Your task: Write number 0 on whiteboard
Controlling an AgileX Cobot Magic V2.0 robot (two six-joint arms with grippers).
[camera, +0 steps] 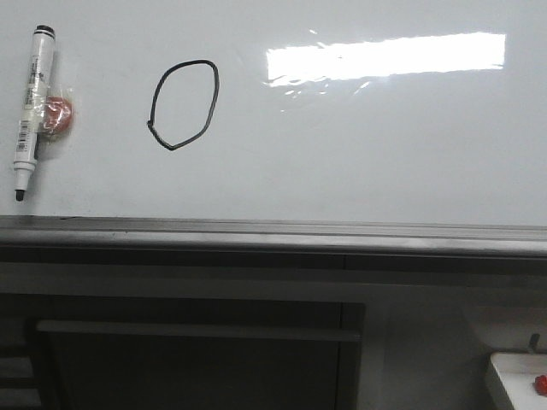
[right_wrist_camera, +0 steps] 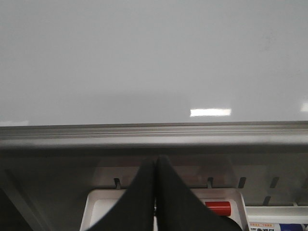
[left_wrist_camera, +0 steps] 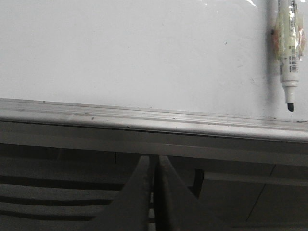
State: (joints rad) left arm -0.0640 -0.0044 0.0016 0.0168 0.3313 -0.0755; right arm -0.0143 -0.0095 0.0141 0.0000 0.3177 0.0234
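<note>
The whiteboard (camera: 359, 154) fills the upper front view, glossy with a bright rectangular reflection. On it stands the number 0 (camera: 184, 104), a thin black uneven loop left of the middle. A white marker pen (camera: 31, 107) with a black tip hangs at the board's far left, tip down, also seen in the left wrist view as the marker pen (left_wrist_camera: 290, 53). My left gripper (left_wrist_camera: 154, 161) is shut and empty, below the board's ledge. My right gripper (right_wrist_camera: 156, 161) is shut and empty too, below the ledge. Neither arm shows in the front view.
A grey metal ledge (camera: 273, 232) runs along the board's bottom edge. A pinkish-red holder (camera: 60, 115) sits behind the pen. A white tray (right_wrist_camera: 96, 207) with a red object (right_wrist_camera: 218, 208) lies under the right gripper; the tray's corner (camera: 517, 376) shows bottom right.
</note>
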